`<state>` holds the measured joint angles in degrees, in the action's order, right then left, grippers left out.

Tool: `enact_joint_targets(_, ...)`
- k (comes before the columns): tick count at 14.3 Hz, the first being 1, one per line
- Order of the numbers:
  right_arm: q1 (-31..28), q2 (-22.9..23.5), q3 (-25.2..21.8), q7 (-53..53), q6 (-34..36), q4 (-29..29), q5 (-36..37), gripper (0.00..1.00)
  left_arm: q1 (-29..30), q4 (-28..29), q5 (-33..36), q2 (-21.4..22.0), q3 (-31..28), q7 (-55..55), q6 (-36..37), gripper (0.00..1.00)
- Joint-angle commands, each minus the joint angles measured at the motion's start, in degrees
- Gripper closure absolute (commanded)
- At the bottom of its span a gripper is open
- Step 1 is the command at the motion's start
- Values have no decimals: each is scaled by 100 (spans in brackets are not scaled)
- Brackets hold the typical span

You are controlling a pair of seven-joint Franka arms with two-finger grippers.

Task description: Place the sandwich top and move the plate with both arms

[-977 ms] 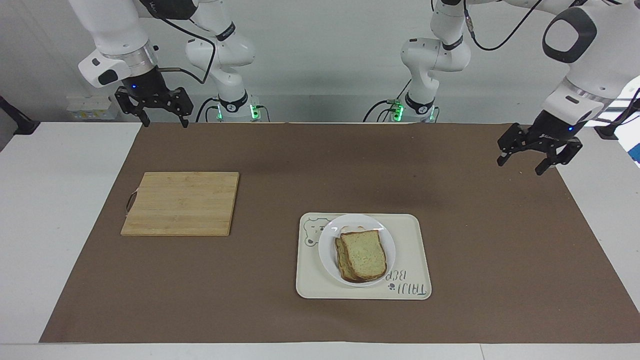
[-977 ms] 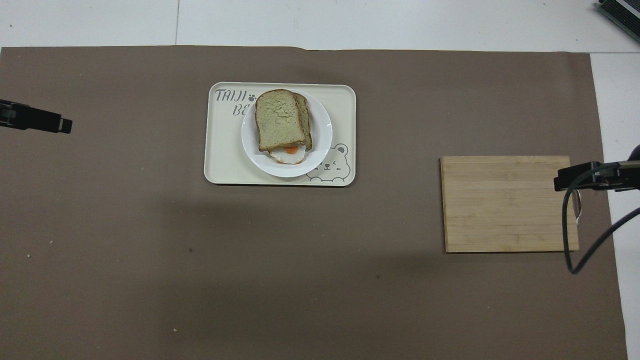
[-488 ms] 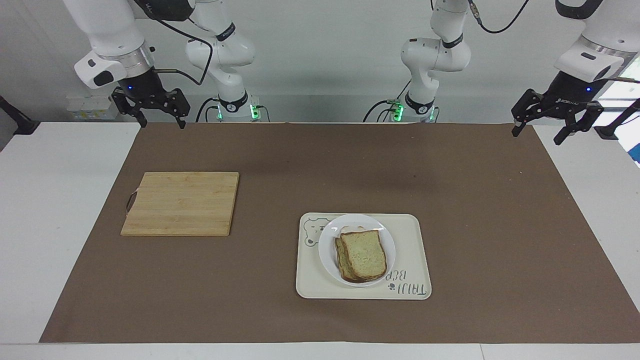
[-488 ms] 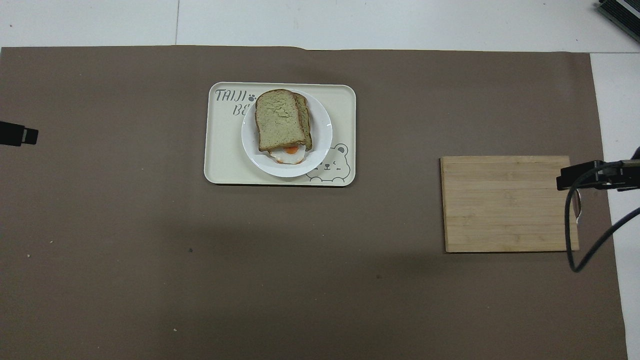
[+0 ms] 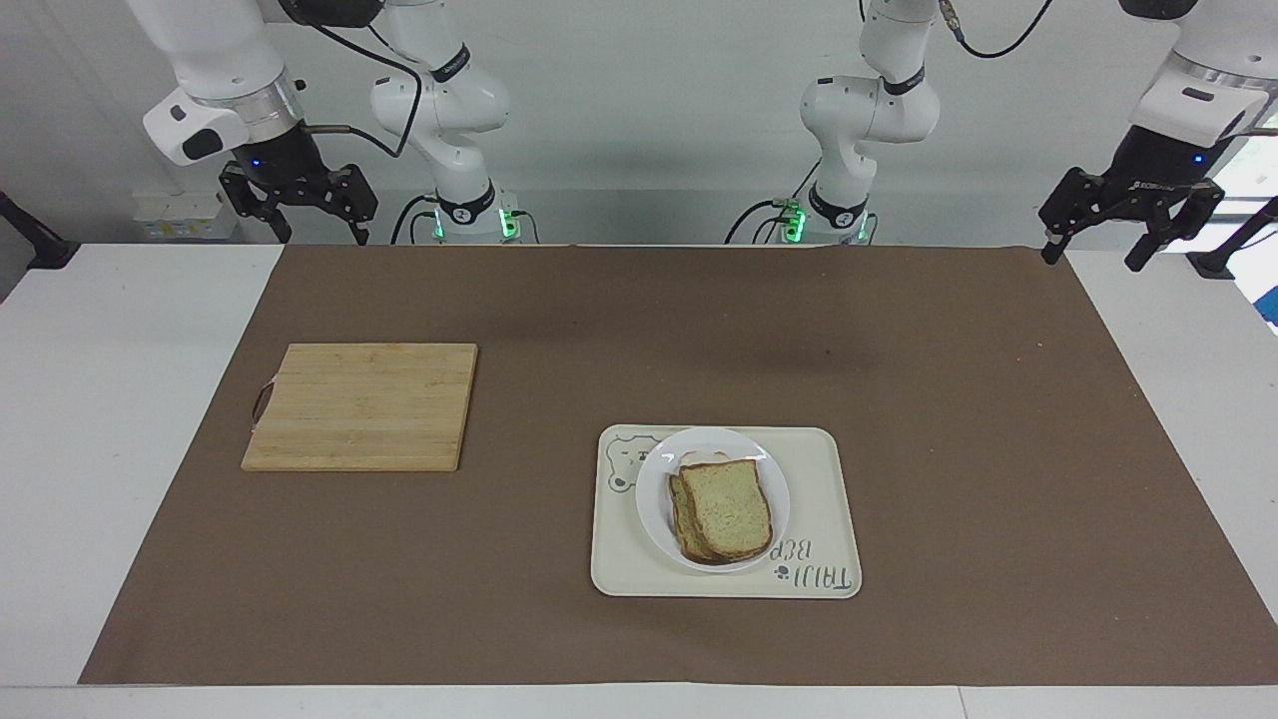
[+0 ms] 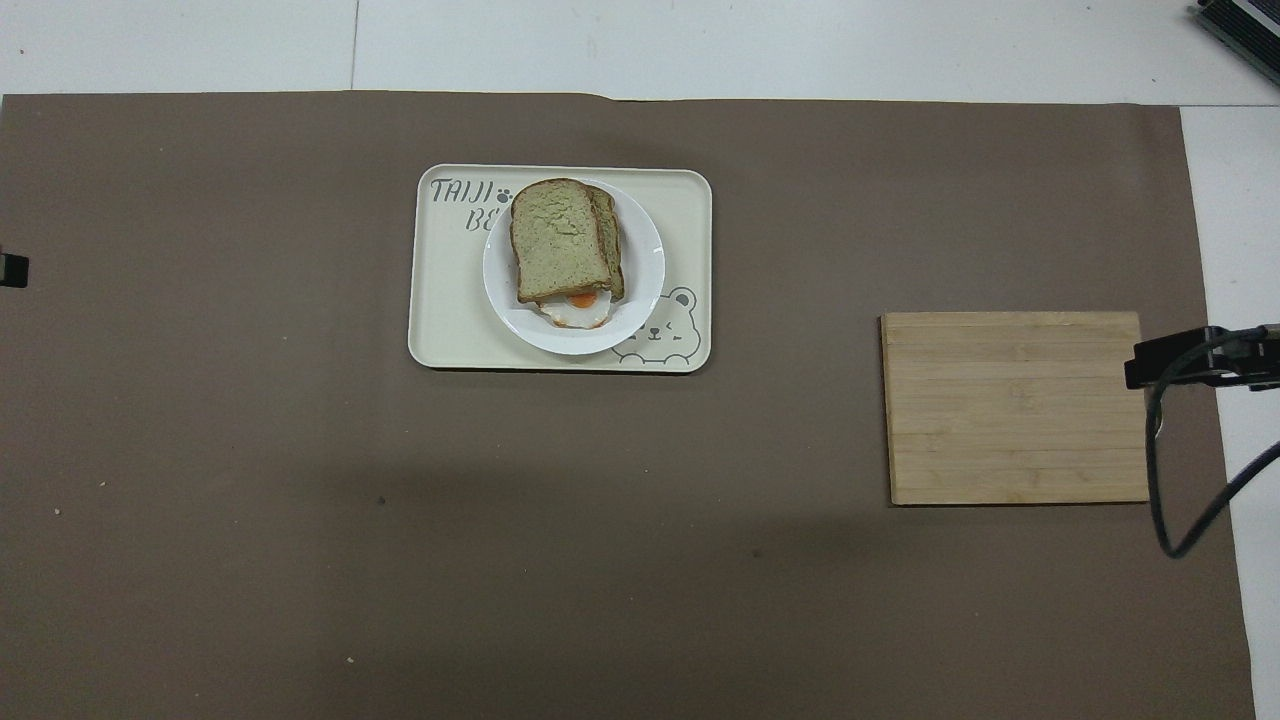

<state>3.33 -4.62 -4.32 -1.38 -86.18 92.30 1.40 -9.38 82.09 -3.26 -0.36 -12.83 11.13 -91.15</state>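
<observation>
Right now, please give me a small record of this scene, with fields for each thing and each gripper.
sandwich top: lies on the lower slice and the egg, on the plate
plate: on the tray
cutting board: bare, toward the right arm's end
left gripper: open, holds nothing, raised at the mat's corner
right gripper: open, holds nothing, raised at the other corner

Two robot arms, the left arm (image 5: 1203, 70) and the right arm (image 5: 215, 60), were built of glossy white rounded segments with black bands at the joints. Each base showed a small green light. Each wrist ended in a silver ring, then a black housing with a tiny blue light. The left gripper (image 5: 1098, 250) and right gripper (image 5: 318, 232) were black, angular, with two slim fingers. Black cables looped along both arms.
</observation>
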Motion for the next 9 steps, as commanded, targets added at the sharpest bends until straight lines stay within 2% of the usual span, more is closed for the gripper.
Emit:
enact_joint_targets(1,-60,58,18,147,-74,-46,36,0,698,-9,220,97,823,-146,289,0)
enact_joint_targets(3,-60,31,18,147,-74,-2,45,0,1086,0,221,176,1386,-137,728,0)
enact_joint_targets(9,-78,110,27,173,-92,-98,80,0,1061,44,212,291,1424,-137,1194,0)
